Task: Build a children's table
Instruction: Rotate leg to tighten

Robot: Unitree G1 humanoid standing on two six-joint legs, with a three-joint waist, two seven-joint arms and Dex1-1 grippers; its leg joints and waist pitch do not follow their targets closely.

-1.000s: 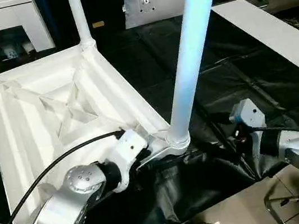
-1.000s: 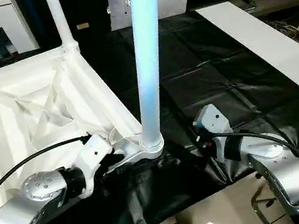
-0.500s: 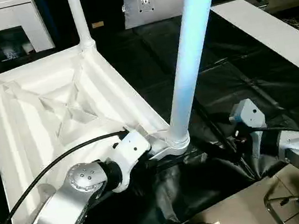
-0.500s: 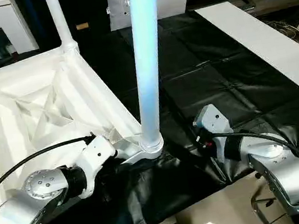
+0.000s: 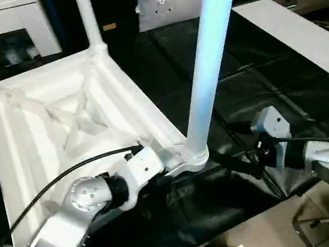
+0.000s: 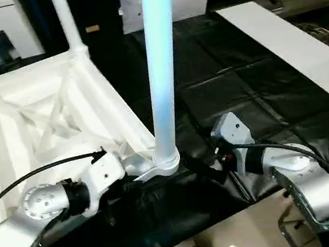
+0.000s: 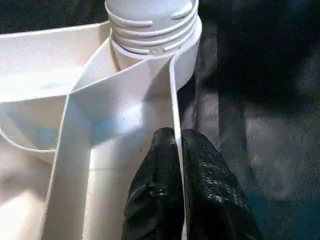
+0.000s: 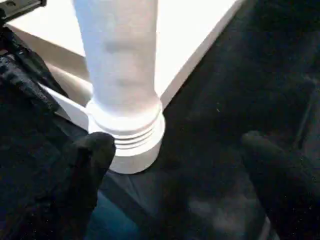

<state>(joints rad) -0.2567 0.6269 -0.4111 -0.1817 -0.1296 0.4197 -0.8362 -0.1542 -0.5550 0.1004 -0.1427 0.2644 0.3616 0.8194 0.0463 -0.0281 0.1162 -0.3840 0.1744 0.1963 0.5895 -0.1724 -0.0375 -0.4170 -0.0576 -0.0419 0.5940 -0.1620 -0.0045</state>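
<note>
An upturned white children's table (image 5: 58, 121) lies on a black sheet (image 5: 252, 84), legs up. The left tool (image 7: 176, 150) pinches the thin rim beside the near corner leg (image 5: 206, 73). The right tool (image 8: 175, 165) gapes wide just beside that socket, with open sheet beyond.

near leg (image 5: 208, 60) | top cut off (frame edge) | far legs likewise
</note>
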